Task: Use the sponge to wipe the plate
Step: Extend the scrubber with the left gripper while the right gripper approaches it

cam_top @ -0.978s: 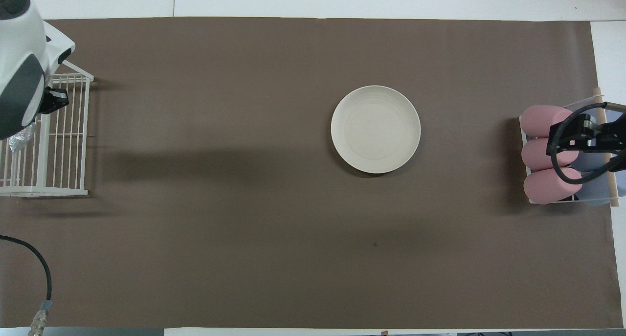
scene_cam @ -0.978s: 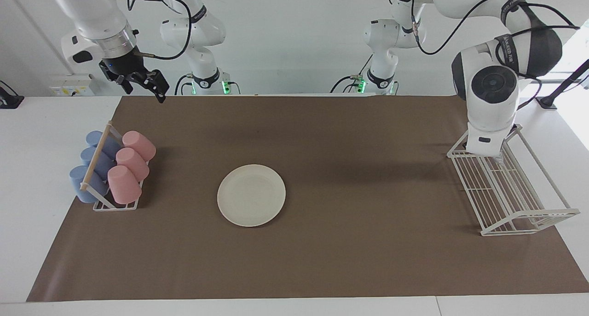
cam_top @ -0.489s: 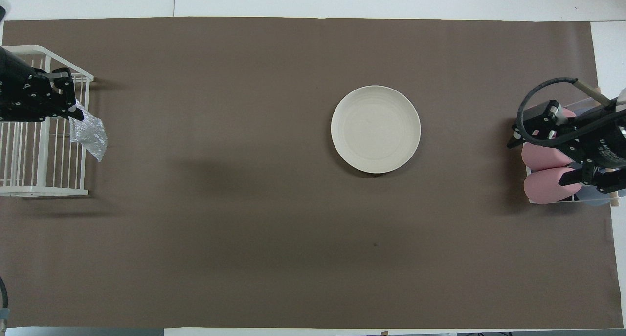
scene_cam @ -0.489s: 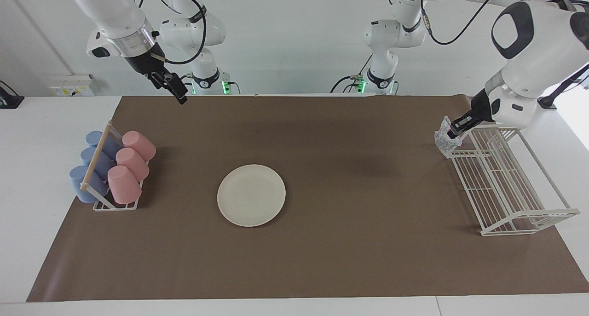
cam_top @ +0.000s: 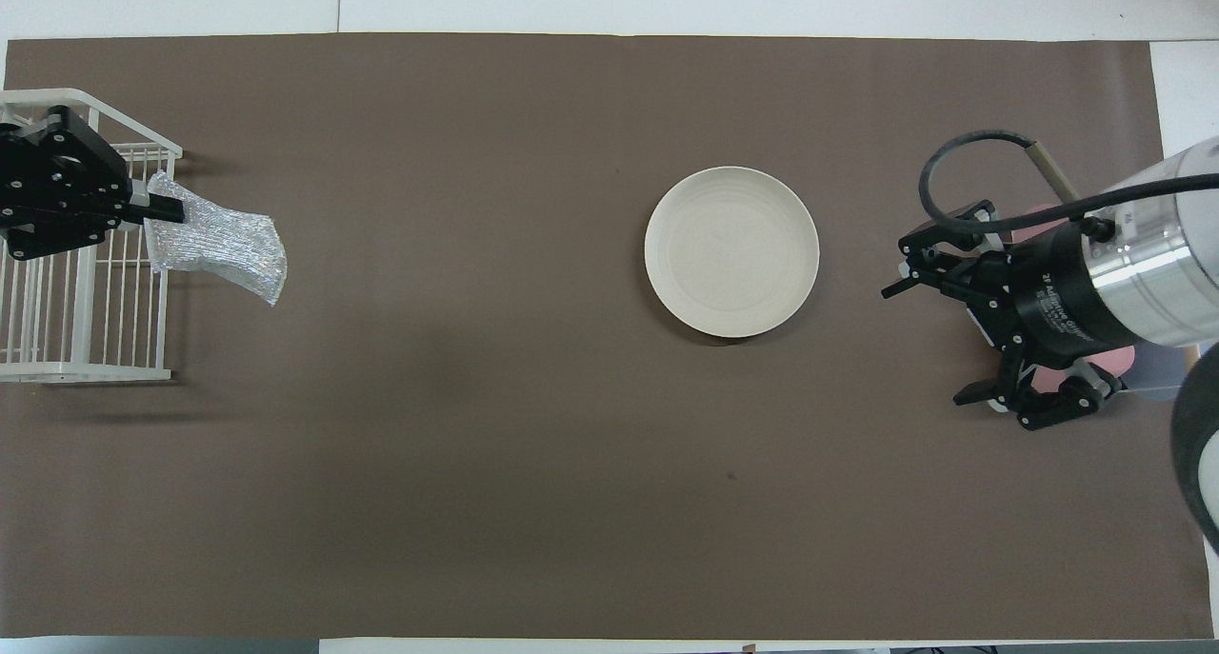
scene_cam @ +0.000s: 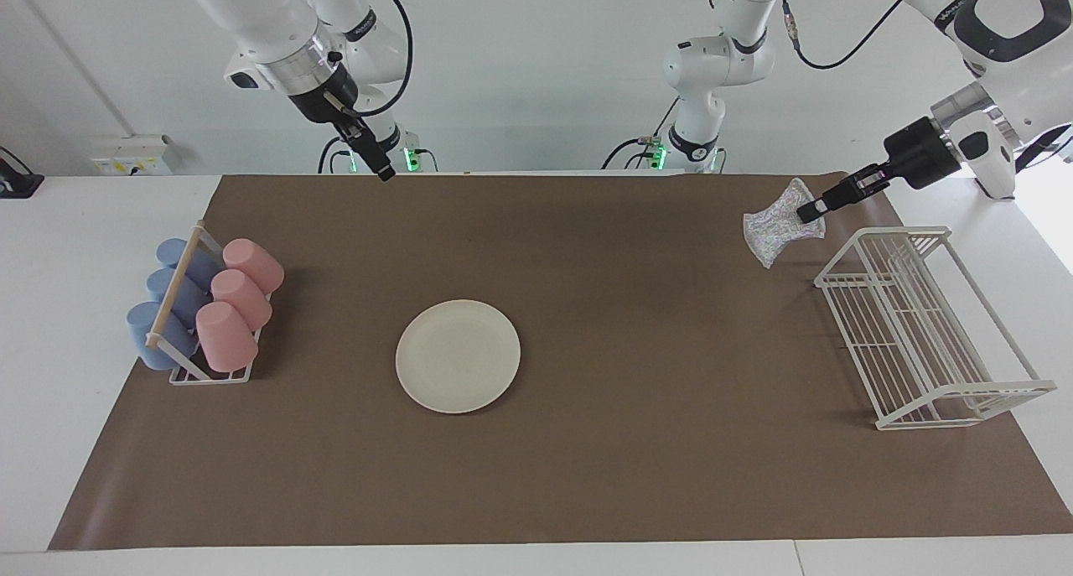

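- The left gripper (scene_cam: 811, 209) is raised over the brown mat (scene_cam: 587, 475), beside the white wire rack (scene_cam: 922, 341) at the left arm's end of the table. Its arm is stretched out, with the wrist tilted down.
- Its fingers are closed on one end of the silvery sponge (scene_cam: 775, 222), which hangs out from the fingertips in the air over the mat.
- The right gripper (cam_top: 929, 340) is up in the air over the mat, between the plate and the cup rack (scene_cam: 201, 341). Its fingers are spread wide and hold nothing.
- Its wrist seems to be tilted toward the middle of the mat.
- The cream plate (scene_cam: 458, 355) lies flat near the middle of the mat, nothing on it.
- Pink cups (scene_cam: 239, 299) and blue cups (scene_cam: 163, 303) lie in the cup rack at the right arm's end.
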